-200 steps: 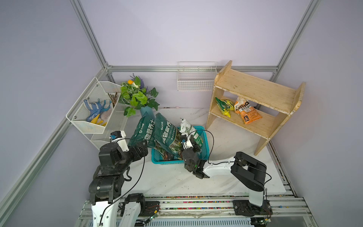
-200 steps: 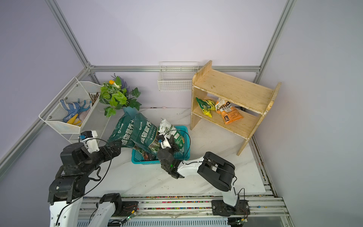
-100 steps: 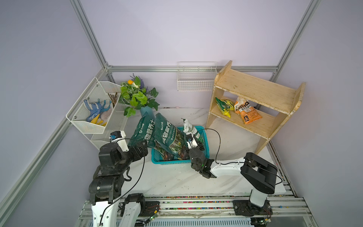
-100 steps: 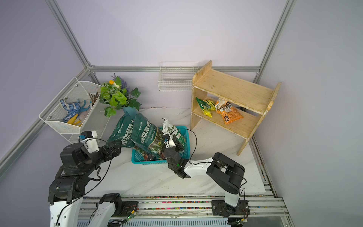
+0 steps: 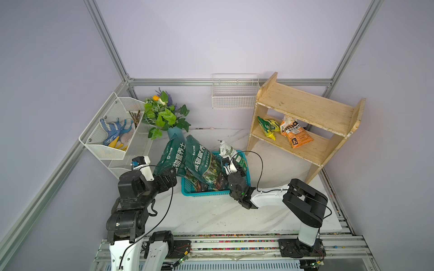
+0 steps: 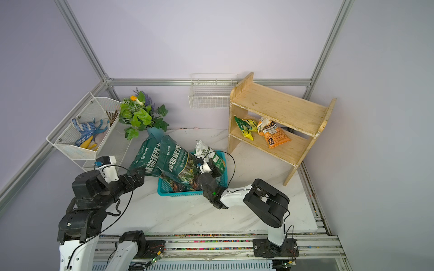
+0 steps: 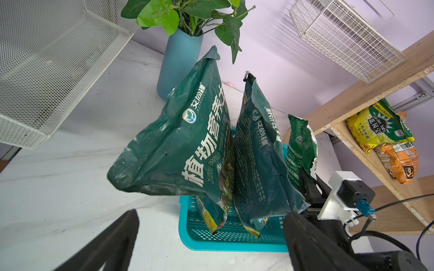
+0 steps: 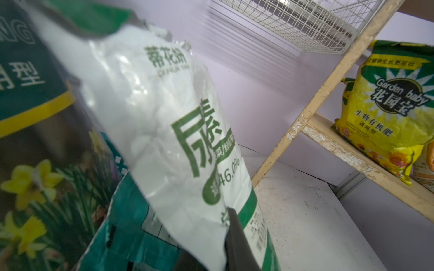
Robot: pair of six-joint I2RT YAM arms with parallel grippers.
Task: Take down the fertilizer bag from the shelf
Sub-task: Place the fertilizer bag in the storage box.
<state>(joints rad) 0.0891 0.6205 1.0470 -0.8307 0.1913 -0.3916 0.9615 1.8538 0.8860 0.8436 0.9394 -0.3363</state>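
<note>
Starting at the white mesh rack [image 5: 106, 146]: blue dotted gardening gloves [image 5: 110, 127] lie in its upper bin; nothing there for me.
Left gripper [image 7: 211, 213]: my fingers are spread wide and empty, facing the soil bags from just beside the basket's left end.
Potted plant [image 5: 164, 115]: leafy stems in a blue vase, behind the soil bags and apart from both arms.
Dark green soil bags [image 5: 202, 162]: two of them lean up out of the basket; the left one overhangs its rim.
Teal basket [image 5: 204, 193]: it sits mid-table on the marble top.
White-and-green fertilizer bag [image 5: 226, 150]: it is off the shelf, upright at the basket's right end and against a soil bag, with its crimped top up. I can't tell whether its base touches the basket floor.
Right gripper [image 5: 237, 166]: my fingers are closed on that bag, low on its body.
Handling, my read: a soft, glossy pouch of loose granules, light but apt to slump and slip. I'd pinch a full fold of film or the crimped seal, not the bulging middle.
Wire wall basket [image 5: 234, 98]: it hangs on the back wall beside the shelf.
Wooden shelf [image 5: 303, 108]: its lower tier holds a yellow Garden baby bag [image 5: 269, 126] and an orange bag [image 5: 296, 135], touching each other.
</note>
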